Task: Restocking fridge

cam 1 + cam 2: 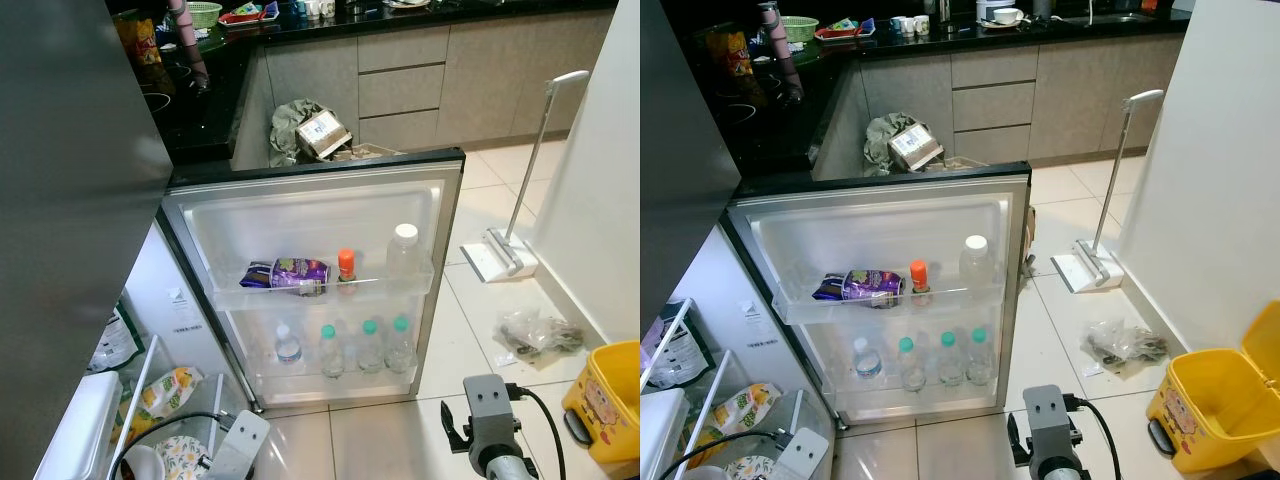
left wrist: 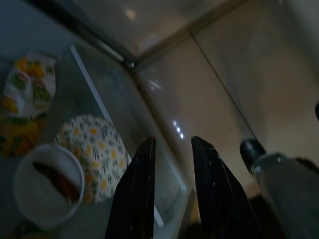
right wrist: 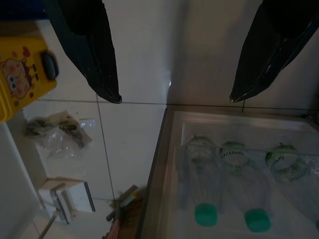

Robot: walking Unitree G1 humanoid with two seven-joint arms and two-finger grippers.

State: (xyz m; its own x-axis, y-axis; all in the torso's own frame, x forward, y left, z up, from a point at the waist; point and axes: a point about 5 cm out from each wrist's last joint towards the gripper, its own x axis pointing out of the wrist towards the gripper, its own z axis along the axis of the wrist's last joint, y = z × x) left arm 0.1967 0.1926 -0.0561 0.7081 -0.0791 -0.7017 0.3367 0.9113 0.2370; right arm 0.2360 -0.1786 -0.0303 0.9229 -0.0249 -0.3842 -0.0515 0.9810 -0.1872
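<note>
1. The fridge door [image 1: 310, 195] is seen swung wide open; green-capped bottles [image 1: 371, 345] are stood in its lower rack.
2. The right gripper [image 3: 174, 97] is held above the tiled floor beside the door, jaws spread wide, empty.
3. The left gripper [image 2: 172, 144] is held over a glass shelf, jaws slightly parted, nothing gripped.

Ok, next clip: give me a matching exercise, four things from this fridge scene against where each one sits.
Things:
1. purple snack bag
2. green-capped bottles
3. yellow bin
4. mop

Places:
A. lower door shelf
B. floor, at the robot's right
C. upper door shelf
D. propped against the white wall

Pairs: 1-C, 2-A, 3-B, 4-D
</note>
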